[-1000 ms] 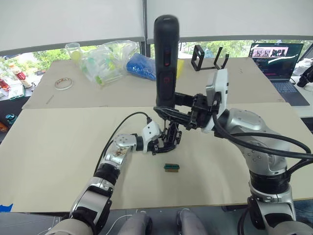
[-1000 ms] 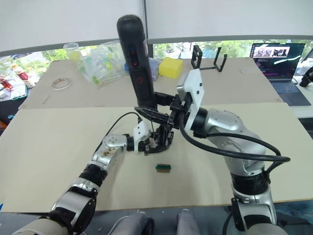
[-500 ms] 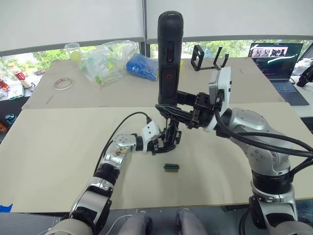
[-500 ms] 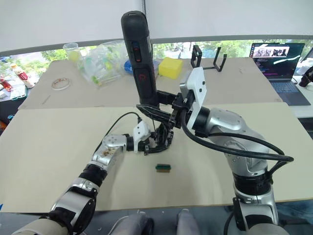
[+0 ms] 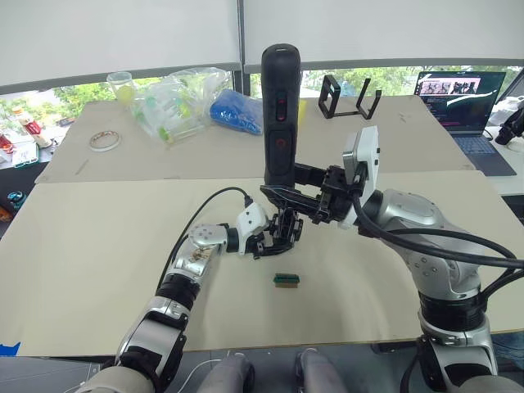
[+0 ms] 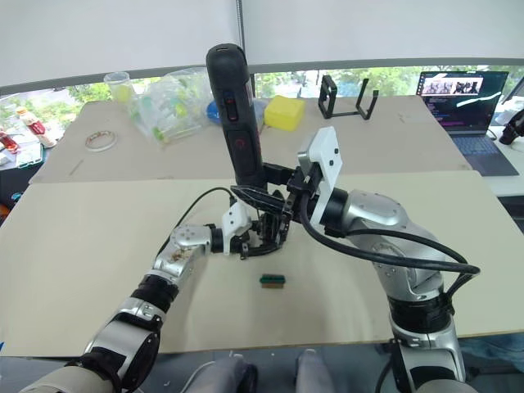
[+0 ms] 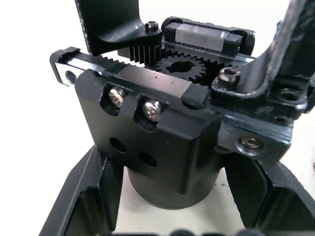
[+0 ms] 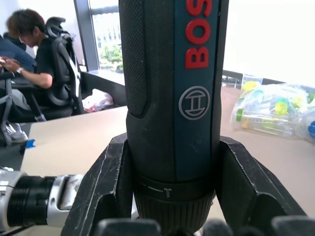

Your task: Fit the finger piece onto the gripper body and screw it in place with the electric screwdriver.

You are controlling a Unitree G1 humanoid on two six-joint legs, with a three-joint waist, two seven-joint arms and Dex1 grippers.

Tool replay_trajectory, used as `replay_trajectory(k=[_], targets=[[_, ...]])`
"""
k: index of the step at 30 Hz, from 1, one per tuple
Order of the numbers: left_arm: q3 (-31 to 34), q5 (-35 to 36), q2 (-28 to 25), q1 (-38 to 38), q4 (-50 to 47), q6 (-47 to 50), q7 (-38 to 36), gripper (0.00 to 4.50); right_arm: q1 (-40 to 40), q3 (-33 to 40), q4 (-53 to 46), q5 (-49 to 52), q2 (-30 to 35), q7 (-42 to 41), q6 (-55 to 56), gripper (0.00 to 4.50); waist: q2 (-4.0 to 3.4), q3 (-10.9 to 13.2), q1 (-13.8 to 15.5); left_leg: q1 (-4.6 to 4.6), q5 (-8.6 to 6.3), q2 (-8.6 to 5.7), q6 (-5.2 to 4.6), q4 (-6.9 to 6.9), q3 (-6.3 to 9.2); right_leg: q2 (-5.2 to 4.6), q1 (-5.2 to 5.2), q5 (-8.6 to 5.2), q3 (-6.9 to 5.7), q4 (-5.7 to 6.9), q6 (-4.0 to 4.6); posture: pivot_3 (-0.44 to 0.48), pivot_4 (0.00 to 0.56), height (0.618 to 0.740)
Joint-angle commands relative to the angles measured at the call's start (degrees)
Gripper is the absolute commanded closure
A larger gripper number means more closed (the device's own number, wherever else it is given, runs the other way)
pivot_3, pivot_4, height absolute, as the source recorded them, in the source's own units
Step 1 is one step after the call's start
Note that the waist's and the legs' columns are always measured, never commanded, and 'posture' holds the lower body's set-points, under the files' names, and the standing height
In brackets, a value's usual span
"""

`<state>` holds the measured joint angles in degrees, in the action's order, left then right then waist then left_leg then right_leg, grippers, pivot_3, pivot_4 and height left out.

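The gripper body (image 5: 284, 230) stands on the tan table (image 5: 98, 246), a black block with gears and screw heads (image 7: 162, 142). My left gripper (image 7: 172, 206) is shut on its round base, one finger on each side. A black finger piece (image 7: 113, 22) rises from its toothed rack, and another black blade (image 7: 290, 49) stands on the opposite side. My right gripper (image 5: 288, 196) is shut on the electric screwdriver (image 5: 278, 115), a thick black cylinder with red markings (image 8: 172, 88). It is held upright, tip down, directly over the gripper body. Its bit is hidden.
A small green-and-brown block (image 5: 286, 279) lies just in front of the gripper body. At the back are a black open-frame stand (image 5: 350, 94), a laptop (image 5: 458, 90), plastic bags (image 5: 176, 102), a yellow block (image 6: 285, 112) and a tape roll (image 5: 104, 140). A person (image 8: 34, 59) sits nearby.
My right arm has brought the screwdriver down toward the gripper body, still upright. The left gripper and the gripper body have stayed put.
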<state>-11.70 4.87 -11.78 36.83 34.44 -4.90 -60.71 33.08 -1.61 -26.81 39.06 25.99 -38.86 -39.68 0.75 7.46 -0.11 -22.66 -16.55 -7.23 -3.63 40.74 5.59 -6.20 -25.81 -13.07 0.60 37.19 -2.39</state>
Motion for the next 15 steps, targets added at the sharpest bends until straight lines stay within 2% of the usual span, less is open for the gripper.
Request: replay_trajectory(k=[1, 15], targets=[[0.5, 1.1, 0.1, -0.2, -2.3, 0.0, -0.1, 2.05, 0.9, 0.8, -1.8, -0.2, -0.1, -0.7, 3.0, 2.59, 0.00, 0.0, 0.0, 0.00, 0.00, 0.00, 0.00, 0.00, 0.00, 0.00, 0.00, 0.00, 0.00, 0.00, 0.00, 0.000, 0.150, 0.740], [0.6, 1.1, 0.1, -0.5, -2.6, -0.1, 0.1, 2.05, 4.0, 0.4, -1.1, 0.0, -0.3, -0.6, 1.6, 2.59, 0.00, 0.0, -0.1, 0.00, 0.00, 0.00, 0.00, 0.00, 0.00, 0.00, 0.00, 0.00, 0.00, 0.00, 0.00, 0.000, 0.150, 0.740]])
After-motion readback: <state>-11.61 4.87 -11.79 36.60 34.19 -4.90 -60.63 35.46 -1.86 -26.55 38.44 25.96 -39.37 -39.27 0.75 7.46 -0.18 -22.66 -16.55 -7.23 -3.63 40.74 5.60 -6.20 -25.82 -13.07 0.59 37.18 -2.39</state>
